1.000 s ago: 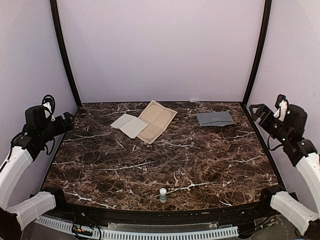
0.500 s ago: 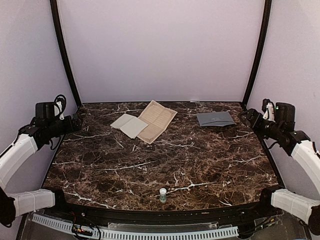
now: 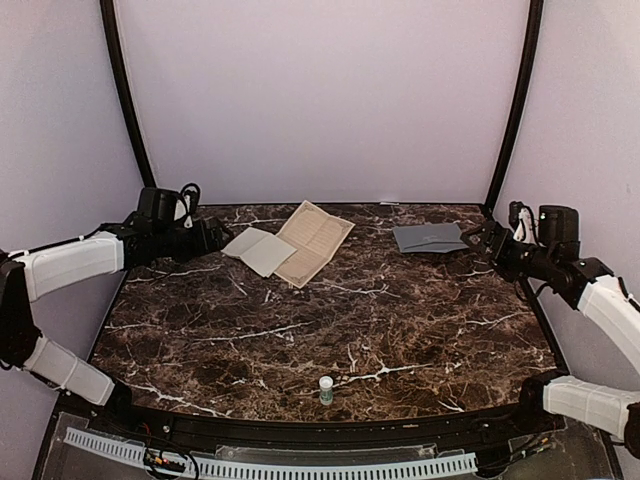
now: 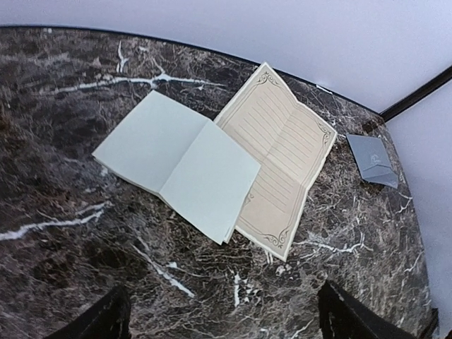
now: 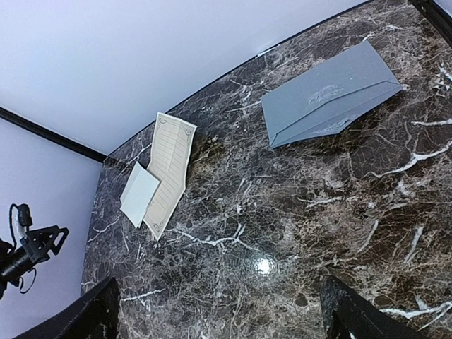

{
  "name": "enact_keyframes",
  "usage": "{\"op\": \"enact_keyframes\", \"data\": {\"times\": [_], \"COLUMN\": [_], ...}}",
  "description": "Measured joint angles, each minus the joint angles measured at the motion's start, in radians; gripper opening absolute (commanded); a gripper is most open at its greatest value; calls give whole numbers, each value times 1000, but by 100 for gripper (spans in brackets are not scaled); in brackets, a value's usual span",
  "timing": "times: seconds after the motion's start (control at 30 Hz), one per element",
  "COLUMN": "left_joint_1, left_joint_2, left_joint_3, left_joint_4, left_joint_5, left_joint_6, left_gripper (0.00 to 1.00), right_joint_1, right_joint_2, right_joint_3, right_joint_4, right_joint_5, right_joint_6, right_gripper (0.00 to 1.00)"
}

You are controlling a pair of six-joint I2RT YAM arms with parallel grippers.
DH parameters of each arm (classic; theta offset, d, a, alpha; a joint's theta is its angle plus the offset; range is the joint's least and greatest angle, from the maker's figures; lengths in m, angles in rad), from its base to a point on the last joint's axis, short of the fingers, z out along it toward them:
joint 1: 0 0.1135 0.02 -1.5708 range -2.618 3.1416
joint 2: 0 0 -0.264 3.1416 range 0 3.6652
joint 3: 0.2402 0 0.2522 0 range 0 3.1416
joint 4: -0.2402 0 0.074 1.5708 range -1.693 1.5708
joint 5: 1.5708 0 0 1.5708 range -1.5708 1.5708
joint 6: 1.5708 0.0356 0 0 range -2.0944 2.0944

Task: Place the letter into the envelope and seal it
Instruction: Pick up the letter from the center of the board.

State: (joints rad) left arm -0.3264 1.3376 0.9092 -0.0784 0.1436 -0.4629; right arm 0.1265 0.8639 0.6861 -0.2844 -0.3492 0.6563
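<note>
- Left gripper: jaws spread wide, holding nothing; hovers over the table's left edge, just left of the pale folded sheet.
- Right gripper: jaws spread wide, empty; high at the right edge, just right of the envelope.
- Envelope: slate-grey, flat on the far right of the marble table, well apart from both sheets.
- Tan letter sheet: unfolded, far centre; its left part is overlapped by the pale folded sheet.
- Small bottle: upright, near edge, centre.
</note>
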Motion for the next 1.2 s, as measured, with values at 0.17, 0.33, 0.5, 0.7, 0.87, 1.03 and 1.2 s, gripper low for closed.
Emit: {"op": "enact_keyframes", "data": {"times": [0.17, 0.33, 0.5, 0.7, 0.87, 1.03, 1.2], "left_joint_1": [0, 0, 0, 0, 0, 0, 0], "left_joint_2": [126, 254, 364, 451, 492, 534, 554], "left_joint_3": [-4, -4, 18, 60, 87, 119, 123], "left_joint_4": [107, 194, 220, 249, 264, 273, 272], "left_joint_5": [52, 82, 85, 85, 76, 66, 48], "left_joint_6": [-169, -283, -330, -357, -363, -366, -369], "left_gripper": [69, 61, 53, 48, 41, 37, 36], "right_joint_1": [4, 4, 4, 5, 5, 5, 5], "right_joint_2": [-1, 8, 31, 39, 39, 39, 40], "right_joint_3": [0, -6, -6, -6, -6, -7, -12], "right_joint_4": [0, 8, 23, 28, 30, 30, 29], "right_joint_5": [2, -2, -14, -20, -22, -22, -22], "right_joint_6": [3, 11, 15, 16, 16, 18, 19], "right_gripper": [96, 95, 95, 95, 94, 94, 94]}}
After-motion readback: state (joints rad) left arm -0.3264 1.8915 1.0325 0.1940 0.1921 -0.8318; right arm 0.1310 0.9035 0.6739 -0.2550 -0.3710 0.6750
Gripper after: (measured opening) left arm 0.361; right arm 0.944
